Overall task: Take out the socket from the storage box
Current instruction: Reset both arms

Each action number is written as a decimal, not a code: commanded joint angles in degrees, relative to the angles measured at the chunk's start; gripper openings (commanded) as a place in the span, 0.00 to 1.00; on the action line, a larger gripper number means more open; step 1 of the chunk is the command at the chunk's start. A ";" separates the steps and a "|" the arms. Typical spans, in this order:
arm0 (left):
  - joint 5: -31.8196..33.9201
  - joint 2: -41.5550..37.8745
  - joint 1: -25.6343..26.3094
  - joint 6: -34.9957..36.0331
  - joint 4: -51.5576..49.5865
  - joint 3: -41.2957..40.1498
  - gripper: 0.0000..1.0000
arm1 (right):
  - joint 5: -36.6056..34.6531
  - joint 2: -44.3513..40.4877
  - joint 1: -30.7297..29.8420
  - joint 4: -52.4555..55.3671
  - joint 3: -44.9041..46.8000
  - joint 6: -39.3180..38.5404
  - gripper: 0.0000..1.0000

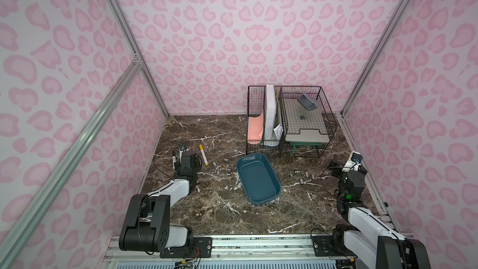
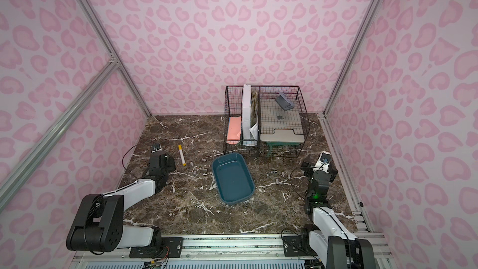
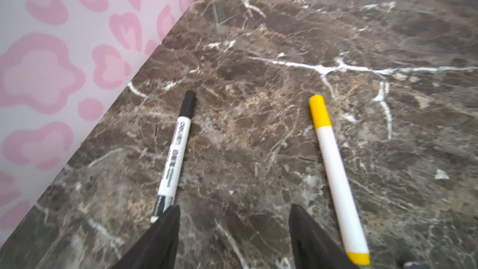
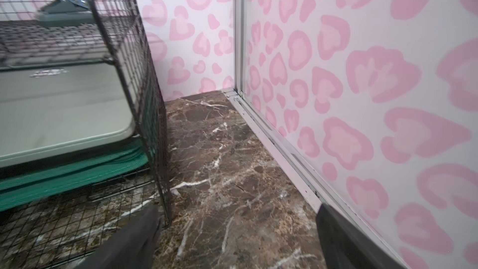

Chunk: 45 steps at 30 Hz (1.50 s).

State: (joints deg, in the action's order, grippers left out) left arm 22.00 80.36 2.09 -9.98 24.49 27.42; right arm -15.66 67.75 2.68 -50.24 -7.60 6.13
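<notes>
Fingers of the left gripper [image 3: 234,210] stand apart with nothing between them, above the marble tabletop [image 3: 258,125]. A black-capped marker [image 3: 176,151] lies on one side of it and a yellow-capped marker [image 3: 333,166] on the other. The right gripper [image 4: 237,207] is spread wide and holds nothing, between the corner of the black wire-mesh organiser [image 4: 144,86] and the pink-patterned wall [image 4: 362,99]. In both top views the dark teal storage box [image 1: 258,179] [image 2: 232,179] lies mid-table, just in front of the organiser and well apart from both grippers. Small metal sockets [image 1: 218,172] lie on the marble outside it on the left arm's side, and more sockets [image 1: 301,182] on the right arm's side.
</notes>
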 commanded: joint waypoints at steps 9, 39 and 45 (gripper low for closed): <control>-14.35 6.71 -3.35 4.70 16.34 -1.67 0.79 | 11.93 7.37 -0.52 -13.31 -2.72 -3.90 0.99; -12.24 7.33 -2.09 5.67 14.44 -0.28 0.99 | 12.74 20.07 -3.07 -20.61 -5.95 -4.81 0.99; -12.24 7.26 -2.09 5.70 14.53 -0.44 0.99 | 12.72 19.98 -3.07 -20.62 -5.95 -4.81 0.99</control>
State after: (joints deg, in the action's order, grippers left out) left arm 9.58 87.57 -0.01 -4.51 38.85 26.92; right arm -3.22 87.79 -0.36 -70.39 -13.10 0.86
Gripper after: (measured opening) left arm 0.985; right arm 0.990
